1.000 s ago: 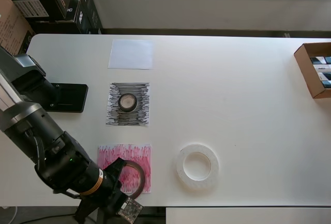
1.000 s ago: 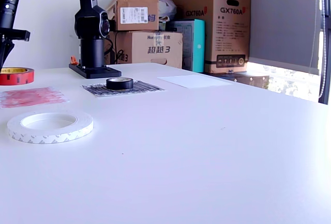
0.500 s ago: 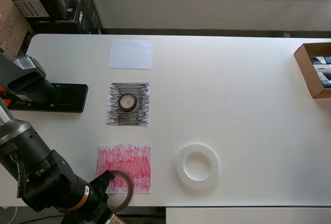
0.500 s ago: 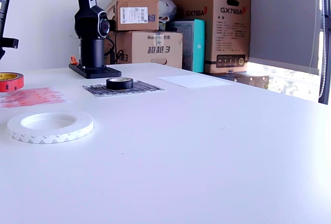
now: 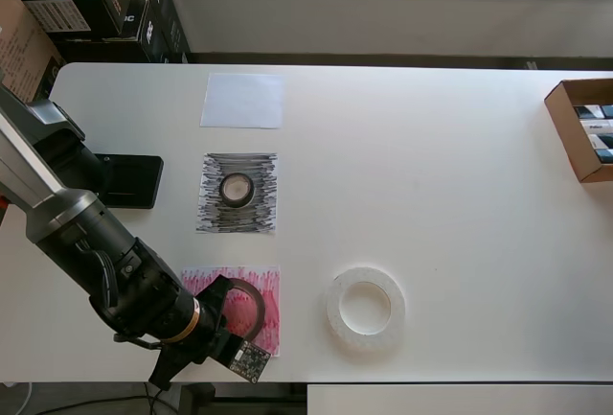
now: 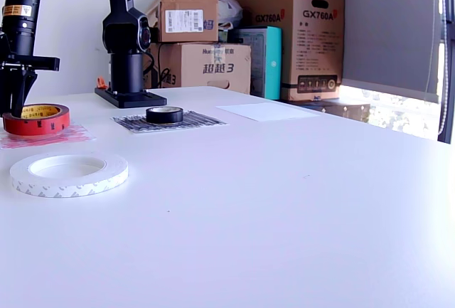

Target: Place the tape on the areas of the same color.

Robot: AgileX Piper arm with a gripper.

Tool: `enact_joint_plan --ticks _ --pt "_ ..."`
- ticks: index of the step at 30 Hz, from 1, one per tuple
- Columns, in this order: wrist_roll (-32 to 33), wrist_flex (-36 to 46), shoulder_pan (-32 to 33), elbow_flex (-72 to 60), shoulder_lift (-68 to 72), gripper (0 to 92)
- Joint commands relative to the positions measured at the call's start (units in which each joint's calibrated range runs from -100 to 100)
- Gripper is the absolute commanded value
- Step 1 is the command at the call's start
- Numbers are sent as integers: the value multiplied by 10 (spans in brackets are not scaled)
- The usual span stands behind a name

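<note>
In the overhead view my gripper [image 5: 223,309] is shut on the left wall of the red tape [image 5: 245,306], which lies flat over the red scribbled sheet [image 5: 205,283]. In the exterior view the red tape [image 6: 36,119] sits low on the red sheet [image 6: 64,136], seemingly touching it, with the gripper [image 6: 14,103] coming down onto its left side. A black tape roll [image 5: 237,188] rests on the black scribbled sheet [image 5: 238,219]. The large white tape roll [image 5: 365,308] lies on the bare table, right of the red sheet. Nothing lies on the plain white sheet [image 5: 242,100].
The arm's black base [image 5: 120,180] stands left of the black sheet. An open cardboard box [image 5: 567,126] sits at the table's right edge in the overhead view. Stacked cartons [image 6: 284,30] stand behind the table in the exterior view.
The gripper carried the red tape a little way over the red sheet and down onto it. The other rolls have not moved.
</note>
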Motion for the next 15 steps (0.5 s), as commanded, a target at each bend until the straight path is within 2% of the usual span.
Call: enact_joint_plan --ticks 1,15 --pt "-5 -8 3 1 2 1" --pt "-2 -8 15 2 3 1"
